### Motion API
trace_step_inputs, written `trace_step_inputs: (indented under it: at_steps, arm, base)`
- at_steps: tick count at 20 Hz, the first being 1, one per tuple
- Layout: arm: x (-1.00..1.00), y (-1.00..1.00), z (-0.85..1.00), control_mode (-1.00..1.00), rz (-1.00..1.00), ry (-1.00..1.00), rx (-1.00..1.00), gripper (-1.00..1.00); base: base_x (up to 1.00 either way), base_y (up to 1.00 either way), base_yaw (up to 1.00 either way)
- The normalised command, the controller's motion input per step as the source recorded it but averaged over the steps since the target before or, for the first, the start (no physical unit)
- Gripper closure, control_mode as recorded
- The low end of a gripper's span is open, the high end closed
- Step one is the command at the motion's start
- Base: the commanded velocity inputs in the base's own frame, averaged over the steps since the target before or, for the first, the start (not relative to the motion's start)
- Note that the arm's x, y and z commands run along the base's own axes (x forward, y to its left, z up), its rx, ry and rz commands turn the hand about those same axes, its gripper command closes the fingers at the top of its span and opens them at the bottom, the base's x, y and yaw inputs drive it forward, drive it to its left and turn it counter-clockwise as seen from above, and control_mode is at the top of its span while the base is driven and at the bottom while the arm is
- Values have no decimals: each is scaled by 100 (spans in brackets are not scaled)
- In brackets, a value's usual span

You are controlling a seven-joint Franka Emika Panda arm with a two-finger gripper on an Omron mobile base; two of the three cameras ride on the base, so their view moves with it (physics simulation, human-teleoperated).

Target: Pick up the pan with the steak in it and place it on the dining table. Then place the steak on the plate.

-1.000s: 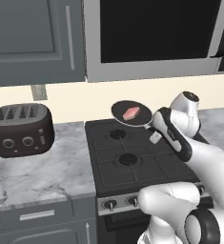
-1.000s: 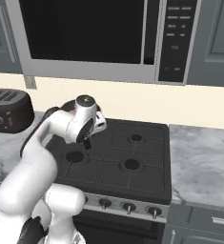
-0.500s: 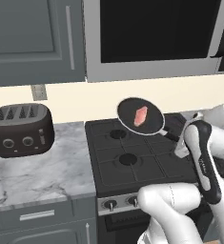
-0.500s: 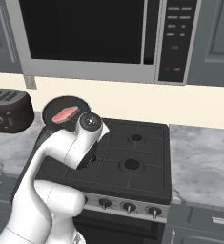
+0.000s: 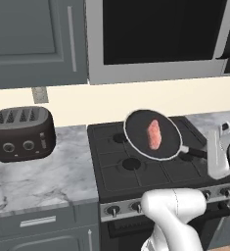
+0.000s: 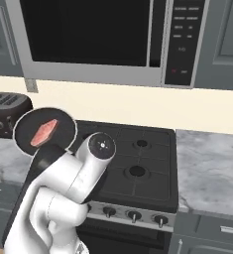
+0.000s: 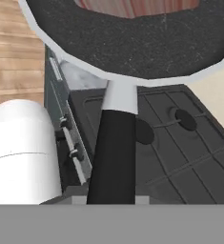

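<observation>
Pan lifted over the stove, steak inside.
The hand (image 5: 207, 154) is clenched on the handle of the pan (image 5: 152, 135), at the centre right of the left base view; the pan hangs tilted above the stove (image 5: 136, 166) with the steak (image 5: 154, 134) on its black surface. The toaster (image 5: 21, 133) stands on the bench (image 5: 38, 176) at left.
</observation>
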Motion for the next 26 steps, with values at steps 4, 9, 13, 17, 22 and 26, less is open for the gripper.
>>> trace_step_inputs:
  at_steps: [4, 9, 13, 17, 22, 26]
  arm:
    - [-31, -6, 5, -100, 9, 2, 0, 100]
    - [0, 0, 0, -100, 0, 0, 0, 100]
    - [-9, 0, -3, 100, 1, 0, 0, 100]
    - [0, 0, 0, 100, 0, 0, 0, 100]
    - [0, 0, 0, 100, 0, 0, 0, 100]
    - [0, 0, 0, 100, 0, 0, 0, 100]
  base:
    - [0, 0, 0]
    - [0, 0, 0]
    - [-28, 5, 14]
    - [-16, 0, 49]
    - [-12, 0, 50]
    - [-9, 0, 50]
